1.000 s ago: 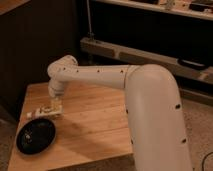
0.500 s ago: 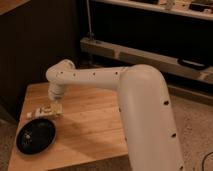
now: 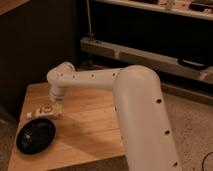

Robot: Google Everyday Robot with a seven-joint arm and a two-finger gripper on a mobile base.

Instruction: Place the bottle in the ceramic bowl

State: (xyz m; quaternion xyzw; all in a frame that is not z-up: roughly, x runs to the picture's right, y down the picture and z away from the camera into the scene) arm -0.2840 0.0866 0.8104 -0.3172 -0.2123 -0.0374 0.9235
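Note:
The small white bottle (image 3: 41, 112) lies on its side on the wooden table (image 3: 90, 125), just beyond the far rim of the black ceramic bowl (image 3: 36, 135). The bowl sits near the table's front left corner and holds nothing that I can see. My gripper (image 3: 55, 108) hangs from the white arm (image 3: 100, 80) right at the bottle's right end, low over the table. The bottle is outside the bowl.
The table's left and front edges lie close to the bowl. A dark cabinet stands behind the table, and a low metal shelf rail (image 3: 150, 57) runs at the back right. Speckled floor (image 3: 190, 120) lies to the right.
The arm has lowered and the gripper has come closer to the bottle's end. The bottle and bowl have stayed where they were.

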